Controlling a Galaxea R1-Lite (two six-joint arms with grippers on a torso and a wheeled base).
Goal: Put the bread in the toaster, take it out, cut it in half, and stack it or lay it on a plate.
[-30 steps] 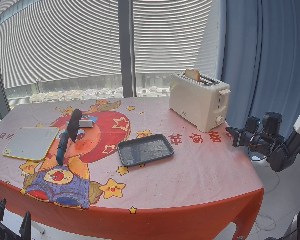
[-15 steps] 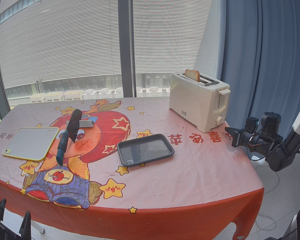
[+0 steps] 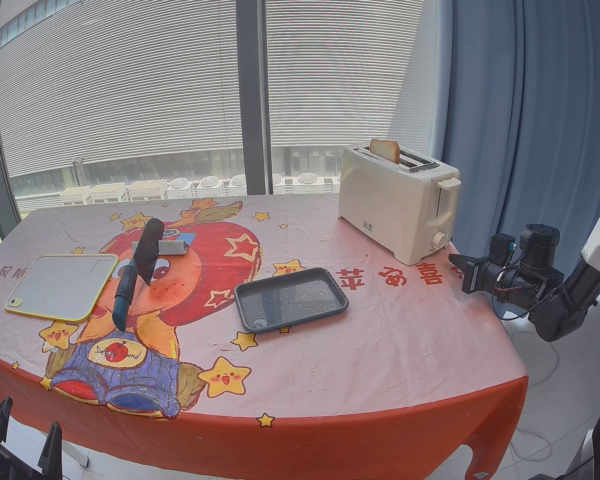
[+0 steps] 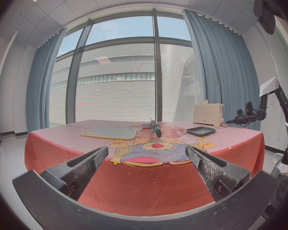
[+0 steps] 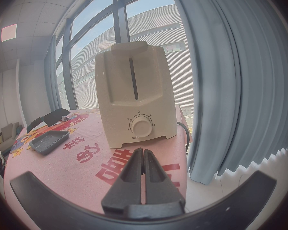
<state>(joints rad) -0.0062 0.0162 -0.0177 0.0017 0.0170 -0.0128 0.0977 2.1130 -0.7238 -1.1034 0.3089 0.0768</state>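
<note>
Tall windows [image 3: 113, 68], blue curtains [image 3: 533, 101], perhaps a sofa [image 5: 5, 132]

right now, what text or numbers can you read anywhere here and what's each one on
"1 2 3 4 5": around the dial on the toaster.
Red characters on the tablecloth: large, but not surely readable to me.
Small dark mark on the toaster's side: "山本".

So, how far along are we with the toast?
Done: bread sits in the toaster, lever up. In hand: nothing; right gripper, fingers shut, faces its lever end; left gripper hangs open. Left: take bread out, halve it on the cutting board with the knife, lay it on the empty plate.
</note>
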